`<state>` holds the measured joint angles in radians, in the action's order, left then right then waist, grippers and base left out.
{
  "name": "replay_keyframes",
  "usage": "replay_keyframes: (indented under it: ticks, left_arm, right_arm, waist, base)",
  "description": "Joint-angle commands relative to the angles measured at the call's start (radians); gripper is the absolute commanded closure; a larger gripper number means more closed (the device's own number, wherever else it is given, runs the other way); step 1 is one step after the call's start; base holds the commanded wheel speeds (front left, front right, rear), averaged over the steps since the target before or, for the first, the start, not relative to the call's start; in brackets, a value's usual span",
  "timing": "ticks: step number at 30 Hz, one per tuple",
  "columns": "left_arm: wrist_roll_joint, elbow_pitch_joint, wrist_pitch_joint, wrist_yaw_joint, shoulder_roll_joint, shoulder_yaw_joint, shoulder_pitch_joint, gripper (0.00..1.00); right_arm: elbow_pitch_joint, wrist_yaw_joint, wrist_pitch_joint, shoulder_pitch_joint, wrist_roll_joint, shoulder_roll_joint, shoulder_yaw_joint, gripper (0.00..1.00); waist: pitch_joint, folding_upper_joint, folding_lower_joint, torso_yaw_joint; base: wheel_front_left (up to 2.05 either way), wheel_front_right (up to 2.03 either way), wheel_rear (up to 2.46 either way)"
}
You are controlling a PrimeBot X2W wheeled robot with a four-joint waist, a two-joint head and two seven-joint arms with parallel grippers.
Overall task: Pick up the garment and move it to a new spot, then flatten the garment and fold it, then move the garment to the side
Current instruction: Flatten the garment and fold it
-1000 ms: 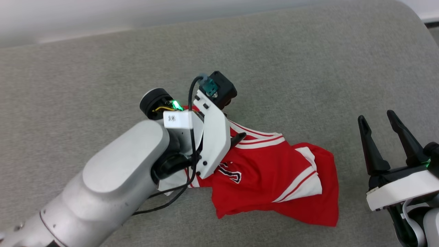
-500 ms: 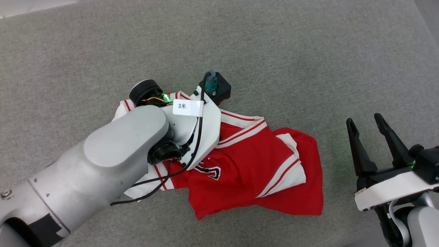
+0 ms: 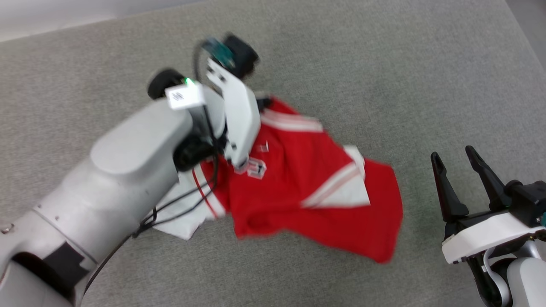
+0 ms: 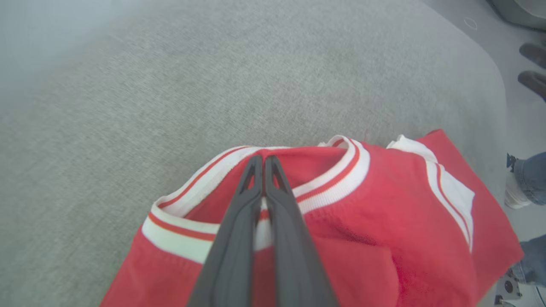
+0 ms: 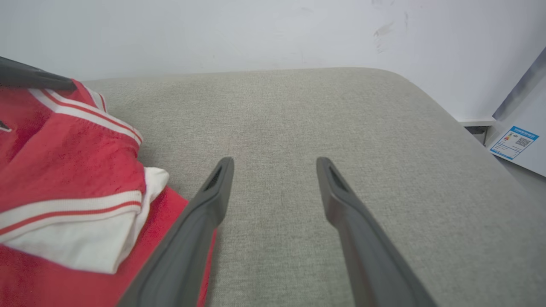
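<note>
The garment [image 3: 307,187], a red jersey with white sleeves and striped trim, lies crumpled on the grey cushion [image 3: 384,76], blurred with motion. My left gripper [image 4: 263,162] is shut on the garment's [image 4: 384,213] red-and-white collar trim, with the cloth pinched between the closed fingers. In the head view the left wrist covers most of that gripper [image 3: 262,103], at the jersey's far left corner. My right gripper [image 3: 453,155] stands open to the right of the garment, apart from it. In the right wrist view its fingers [image 5: 275,164] hold nothing, and the garment [image 5: 64,170] lies to their left.
The cushion's rounded edge [image 4: 497,106] drops off at the right, with floor beyond it. A person's shoes and jeans [image 4: 529,179] stand there. A pale wall [image 5: 256,30] rises behind the cushion. A blue label [image 5: 514,143] sits on a panel at the far right.
My left gripper has shut on the collar and moved toward the far side, pulling that end of the garment with it. The right gripper has stayed open and moved down a little.
</note>
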<state>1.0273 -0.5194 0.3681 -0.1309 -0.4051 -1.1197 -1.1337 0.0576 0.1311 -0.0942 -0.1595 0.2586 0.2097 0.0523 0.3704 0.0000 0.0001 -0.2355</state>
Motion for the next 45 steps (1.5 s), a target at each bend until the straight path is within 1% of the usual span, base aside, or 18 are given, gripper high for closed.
replay_keyframes:
  ticks: [1, 5, 9, 13, 17, 19, 23, 28, 33, 34, 37, 42, 44, 45]
  left_arm:
    - [0.002, -0.03, -0.054, 0.007, 0.003, 0.031, -0.025, 1.0]
    - [-0.013, -0.101, -0.186, 0.037, 0.023, 0.09, -0.057, 1.0]
    - [-0.019, -0.176, -0.272, 0.065, 0.035, 0.125, -0.073, 1.0]
    - [-0.044, -0.256, -0.296, 0.08, 0.04, 0.107, -0.064, 1.0]
    - [-0.083, -0.321, -0.313, 0.075, 0.054, 0.065, -0.035, 1.0]
    - [-0.107, -0.344, -0.342, 0.079, 0.057, 0.049, -0.033, 0.0]
    - [-0.126, -0.376, -0.448, 0.093, 0.077, 0.058, -0.026, 0.0]
    - [-0.149, -0.38, -0.577, 0.085, 0.076, 0.068, -0.022, 0.0]
    - [-0.184, -0.324, -0.626, 0.114, 0.066, 0.073, 0.019, 0.0]
    - [-0.181, -0.289, -0.618, 0.108, 0.072, 0.058, 0.058, 0.0]
    - [-0.148, -0.224, -0.559, 0.097, 0.076, 0.044, 0.116, 0.0]
    - [-0.13, -0.083, -0.426, 0.127, 0.064, -0.01, 0.196, 0.0]
    - [-0.129, -0.019, -0.375, 0.147, 0.064, -0.03, 0.208, 0.0]
    - [-0.129, -0.019, -0.375, 0.147, 0.064, -0.03, 0.208, 0.0]
  right_arm:
    - [-0.004, -0.001, 0.006, -0.004, -0.005, 0.003, 0.001, 0.0]
    - [-0.009, -0.001, 0.018, 0.004, -0.009, 0.003, 0.003, 0.0]
    - [-0.013, -0.001, 0.028, 0.002, -0.011, -0.001, 0.013, 0.0]
    - [-0.015, -0.001, 0.032, 0.005, -0.011, -0.005, 0.016, 0.0]
    - [-0.007, -0.001, 0.03, 0.006, -0.016, -0.012, 0.021, 0.0]
    - [-0.003, -0.001, 0.032, 0.008, -0.018, -0.014, 0.024, 0.0]
    - [0.001, -0.001, 0.036, 0.005, -0.02, -0.014, 0.024, 0.0]
    - [-0.008, -0.001, 0.045, 0.017, -0.02, 0.001, 0.014, 0.0]
    - [-0.021, -0.001, 0.061, 0.039, -0.023, 0.012, -0.003, 0.0]
    - [-0.027, -0.001, 0.068, 0.053, -0.025, 0.014, -0.007, 0.0]
    - [-0.036, -0.001, 0.084, 0.063, -0.026, 0.016, 0.001, 0.0]
    - [-0.052, -0.001, 0.094, 0.077, -0.019, 0.012, 0.001, 0.0]
    - [-0.055, -0.001, 0.099, 0.086, -0.02, 0.015, -0.001, 0.0]
    - [-0.055, -0.001, 0.099, 0.086, -0.02, 0.015, -0.001, 0.0]
  waist:
    - [-0.017, 0.0, -0.0001, 0.012]
    - [-0.028, 0.0, -0.0001, 0.018]
    - [-0.025, 0.0, -0.0001, 0.014]
    - [-0.017, 0.0, -0.0001, 0.01]
    - [-0.011, 0.0, -0.0001, 0.009]
    - [-0.011, 0.0, -0.0001, 0.012]
    - [-0.022, 0.0, -0.0001, 0.027]
    - [-0.058, 0.0, -0.0001, 0.06]
    - [-0.104, 0.0, -0.0001, 0.106]
    - [-0.12, 0.0, -0.0001, 0.124]
    - [-0.136, 0.0, -0.0001, 0.137]
    - [-0.14, 0.0, -0.0001, 0.148]
    - [-0.133, 0.0, -0.0001, 0.152]
    - [-0.133, 0.0, -0.0001, 0.152]
  base:
    - [0.0, 0.0, 0.0]
    - [0.0, 0.0, 0.0]
    - [0.0, 0.0, 0.0]
    - [0.0, 0.0, 0.0]
    - [0.0, 0.0, 0.0]
    - [0.0, 0.0, 0.0]
    - [0.0, 0.0, 0.0]
    - [0.0, 0.0, 0.0]
    - [0.0, 0.0, 0.0]
    - [0.0, 0.0, 0.0]
    - [0.0, 0.0, 0.0]
    - [0.0, 0.0, 0.0]
    - [0.0, 0.0, 0.0]
    - [0.0, 0.0, 0.0]
